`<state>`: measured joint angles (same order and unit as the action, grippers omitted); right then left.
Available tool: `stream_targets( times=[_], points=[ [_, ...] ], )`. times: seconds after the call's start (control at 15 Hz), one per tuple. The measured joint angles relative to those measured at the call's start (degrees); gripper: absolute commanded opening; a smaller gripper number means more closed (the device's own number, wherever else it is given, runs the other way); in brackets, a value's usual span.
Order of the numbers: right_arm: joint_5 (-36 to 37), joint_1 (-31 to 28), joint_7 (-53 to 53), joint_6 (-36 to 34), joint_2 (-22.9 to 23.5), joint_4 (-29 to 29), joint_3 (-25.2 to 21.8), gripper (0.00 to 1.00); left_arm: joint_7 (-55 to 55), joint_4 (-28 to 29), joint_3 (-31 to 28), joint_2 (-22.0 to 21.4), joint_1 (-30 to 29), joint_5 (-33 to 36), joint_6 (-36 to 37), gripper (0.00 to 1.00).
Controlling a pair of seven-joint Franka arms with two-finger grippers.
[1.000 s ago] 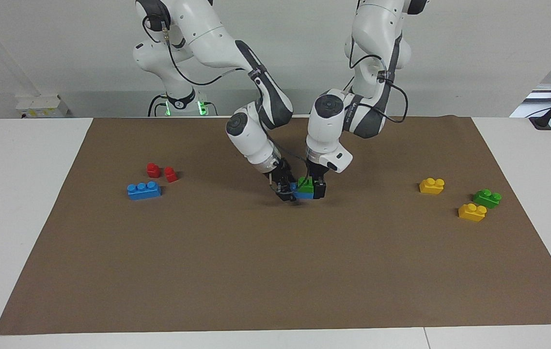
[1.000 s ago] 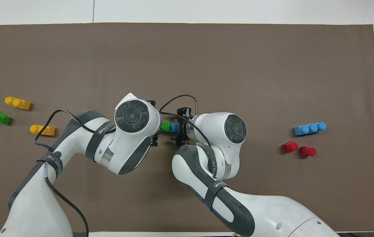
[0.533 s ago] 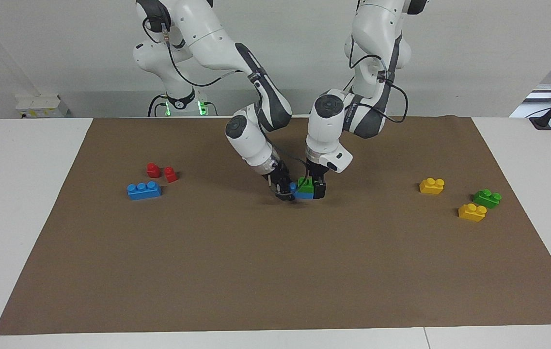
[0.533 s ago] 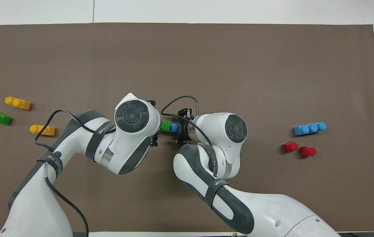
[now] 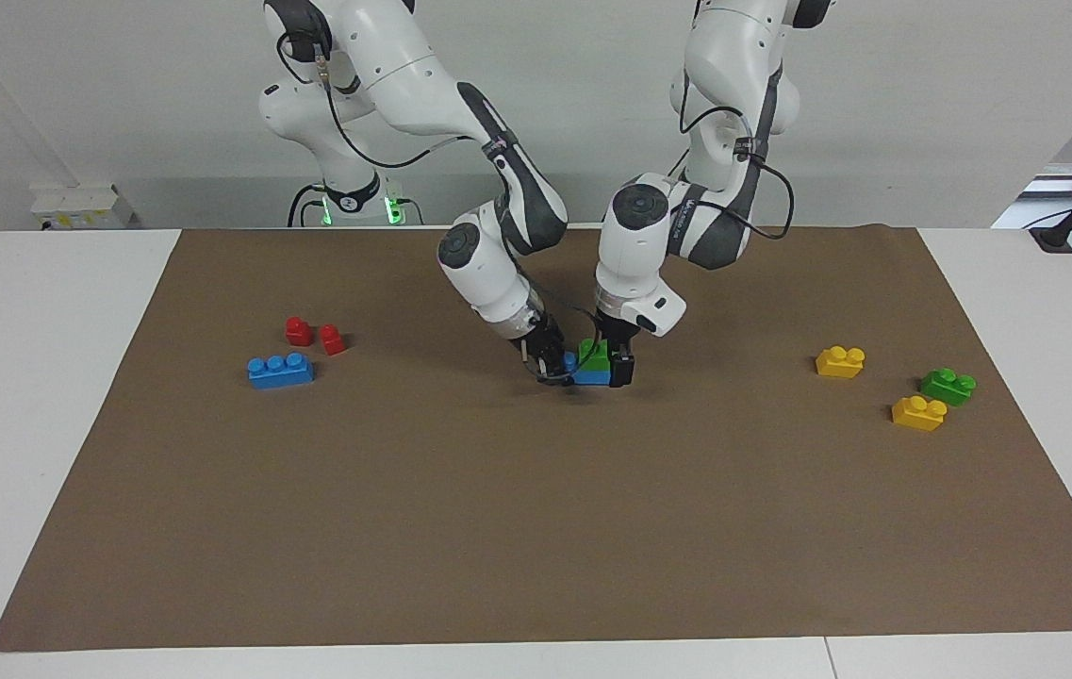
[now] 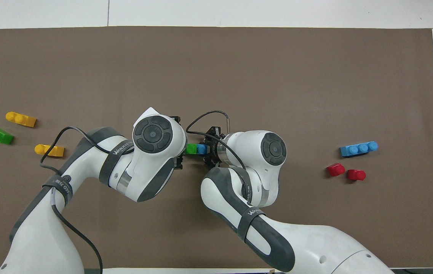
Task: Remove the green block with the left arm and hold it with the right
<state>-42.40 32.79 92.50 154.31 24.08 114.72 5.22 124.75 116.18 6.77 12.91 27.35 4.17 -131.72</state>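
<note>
Green block point(image 5: 595, 355) atop blue brick point(image 5: 589, 376): right hand point(image 5: 556, 368) clamps brick, left hand point(image 5: 613, 363) grip unclear; overhead shows both.

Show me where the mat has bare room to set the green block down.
Bare: the wide stretch of brown mat farther from the robots than every brick, and the gaps between the middle stack and each brick cluster. Crowded: the middle, where both tools meet at the green block on its blue brick.
</note>
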Motion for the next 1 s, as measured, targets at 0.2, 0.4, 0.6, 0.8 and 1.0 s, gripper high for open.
stream_targets(
  times=[0.2,0.4,0.6,0.8,1.0],
  points=[
    [0.00,-0.01,0.01,0.36,0.03,0.01,-0.06,0.00,0.02,0.04,0.09,-0.04,0.04,0.00,0.16,0.00],
    [-0.01,-0.12,0.00,1.27,0.09,0.08,-0.27,0.00,0.25,0.05,0.33,-0.25,0.27,0.00,0.44,0.00],
    [-0.01,-0.05,0.00,1.62,0.10,0.14,-0.27,0.00,0.32,0.05,0.25,-0.27,0.27,0.00,0.41,0.00],
    [-0.01,-0.03,-0.04,1.83,0.10,0.17,-0.27,0.00,0.33,0.02,0.24,-0.38,0.27,-0.01,0.40,0.00],
    [-0.01,-0.03,-0.14,2.20,0.15,0.18,-0.27,0.00,0.33,-0.05,0.27,-1.63,0.27,-0.01,1.13,0.00]
  ],
)
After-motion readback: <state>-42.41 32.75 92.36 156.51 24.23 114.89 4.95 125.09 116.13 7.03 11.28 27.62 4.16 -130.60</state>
